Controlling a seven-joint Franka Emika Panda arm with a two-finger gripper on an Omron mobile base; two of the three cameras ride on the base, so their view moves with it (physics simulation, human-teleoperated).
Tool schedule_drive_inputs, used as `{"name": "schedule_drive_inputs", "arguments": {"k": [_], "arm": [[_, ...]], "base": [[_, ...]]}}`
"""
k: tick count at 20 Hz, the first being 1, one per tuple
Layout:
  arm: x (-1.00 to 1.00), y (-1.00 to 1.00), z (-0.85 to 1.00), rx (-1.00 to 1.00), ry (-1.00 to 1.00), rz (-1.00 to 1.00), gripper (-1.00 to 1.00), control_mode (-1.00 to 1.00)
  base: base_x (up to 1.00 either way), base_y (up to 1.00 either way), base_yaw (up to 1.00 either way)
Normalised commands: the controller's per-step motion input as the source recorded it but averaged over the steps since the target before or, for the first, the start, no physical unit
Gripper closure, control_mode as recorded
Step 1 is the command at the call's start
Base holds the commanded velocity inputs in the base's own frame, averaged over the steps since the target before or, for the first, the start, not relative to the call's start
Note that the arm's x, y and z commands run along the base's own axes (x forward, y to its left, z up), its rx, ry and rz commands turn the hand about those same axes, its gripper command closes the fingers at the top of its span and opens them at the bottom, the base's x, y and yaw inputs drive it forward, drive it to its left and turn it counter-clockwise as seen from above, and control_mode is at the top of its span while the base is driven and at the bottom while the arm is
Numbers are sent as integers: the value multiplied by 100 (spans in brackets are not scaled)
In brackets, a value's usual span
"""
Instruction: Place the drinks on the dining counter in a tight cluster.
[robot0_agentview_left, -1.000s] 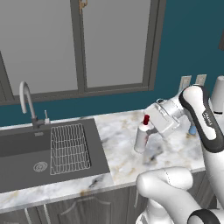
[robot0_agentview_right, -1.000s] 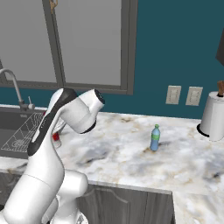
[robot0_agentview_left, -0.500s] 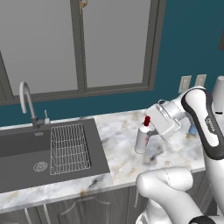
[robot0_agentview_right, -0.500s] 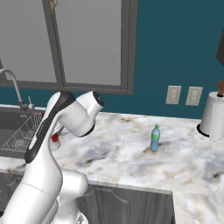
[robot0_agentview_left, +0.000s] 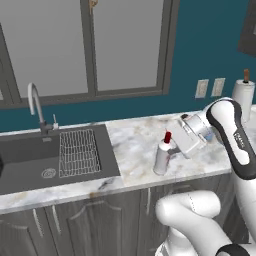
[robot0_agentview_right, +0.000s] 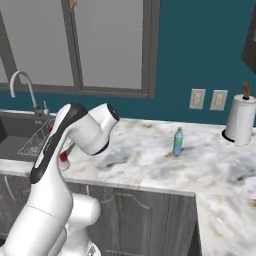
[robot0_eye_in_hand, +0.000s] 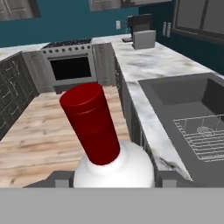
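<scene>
Claw clamped on the white bottle, tilted above the marble worktop.

The gripper (robot0_agentview_left: 170, 151) has its jaws closed on the body of the white bottle (robot0_agentview_left: 162, 156), whose red cap (robot0_eye_in_hand: 91, 121) leans away from the sink (robot0_agentview_left: 30, 160). The bottle hangs near the worktop's (robot0_agentview_left: 135, 145) front edge, right of the sink. The pale blue-green bottle (robot0_agentview_right: 177, 141) stands upright on the same worktop, well apart, toward the paper towel roll (robot0_agentview_right: 240, 120).

worktop (robot0_agentview_left: 135, 145): glossy veined marble
sink (robot0_agentview_left: 30, 160): matt dark grey
rack (robot0_agentview_left: 77, 152): metal wire
bottle (robot0_agentview_left: 162, 155): smooth white, glossy red cap
floor (robot0_eye_in_hand: 39, 135): wood planks
</scene>
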Motion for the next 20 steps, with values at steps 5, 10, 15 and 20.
{"name": "schedule_drive_inputs", "arguments": {"k": [5, 10, 15, 20], "arm": [[0, 0, 0, 0, 0, 0, 100, 100], [0, 0, 0, 0, 0, 0, 100, 100], [0, 0, 0, 0, 0, 0, 100, 100], [0, 0, 0, 0, 0, 0, 100, 100]], "base": [[-94, 58, 24], [-12, 86, 83], [-1, 67, 96], [0, 66, 97]]}}
